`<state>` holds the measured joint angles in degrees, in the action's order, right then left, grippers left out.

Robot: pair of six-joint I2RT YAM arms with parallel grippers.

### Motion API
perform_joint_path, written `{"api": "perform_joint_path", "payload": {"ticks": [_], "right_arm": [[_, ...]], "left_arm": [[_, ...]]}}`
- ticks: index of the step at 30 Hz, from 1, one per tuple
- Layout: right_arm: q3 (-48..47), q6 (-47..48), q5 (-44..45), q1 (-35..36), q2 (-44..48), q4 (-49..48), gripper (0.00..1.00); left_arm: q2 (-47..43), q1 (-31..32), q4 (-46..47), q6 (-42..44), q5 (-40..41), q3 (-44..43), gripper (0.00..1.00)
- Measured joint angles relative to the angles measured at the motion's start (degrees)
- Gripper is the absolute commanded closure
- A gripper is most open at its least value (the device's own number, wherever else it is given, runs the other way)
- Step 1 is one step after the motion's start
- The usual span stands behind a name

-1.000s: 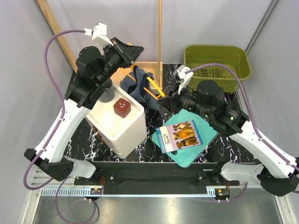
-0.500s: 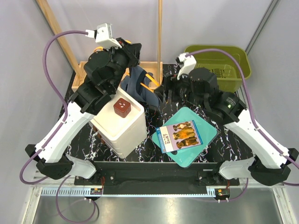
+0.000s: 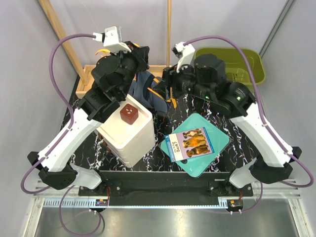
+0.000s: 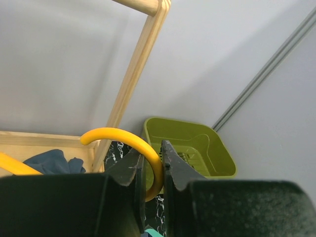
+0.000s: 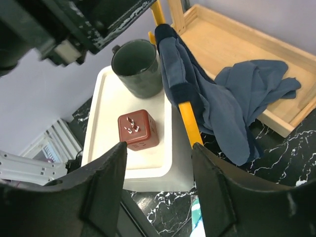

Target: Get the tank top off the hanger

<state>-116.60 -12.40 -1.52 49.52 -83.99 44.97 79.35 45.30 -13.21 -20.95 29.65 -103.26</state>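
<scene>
Left tool (image 4: pixel 151 157) is clamped tight on the yellow hook of the hanger (image 4: pixel 120 135), which it holds up above the bench (image 3: pixel 154 154). Below it sits a white bin (image 3: pixel 133 136) with a dark mug (image 5: pixel 139 69) and a red-brown cube (image 3: pixel 129 113) on top. Just right of that, the tank top (image 5: pixel 217 101) hangs on one arm of the hanger, a strap wrapped around the yellow bar and its loose end over the wooden tray (image 5: pixel 237 44). Right tool (image 5: pixel 158 182) hovers close by the garment with its fingers spread wide, gripping nothing. Farther right lie a teal board (image 3: pixel 219 138) carrying a booklet (image 3: pixel 190 139), and a green basket (image 3: pixel 254 66) at the back.
</scene>
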Motion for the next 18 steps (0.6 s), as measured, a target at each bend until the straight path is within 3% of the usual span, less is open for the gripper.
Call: {"api": "perform_joint_path", "payload": {"ticks": [4, 18], "right_arm": [[-0.31, 2.12, -1.18, 0.0, -3.26, 0.42, 0.49], [-0.85, 4.7, -0.98, 0.0, -4.96, 0.28, 0.53]], "left_arm": [[-1.92, 0.0, -0.09, -1.07, -1.81, 2.64, 1.0], [-7.17, 0.0, -1.01, -3.54, -4.85, 7.28, 1.0]]}}
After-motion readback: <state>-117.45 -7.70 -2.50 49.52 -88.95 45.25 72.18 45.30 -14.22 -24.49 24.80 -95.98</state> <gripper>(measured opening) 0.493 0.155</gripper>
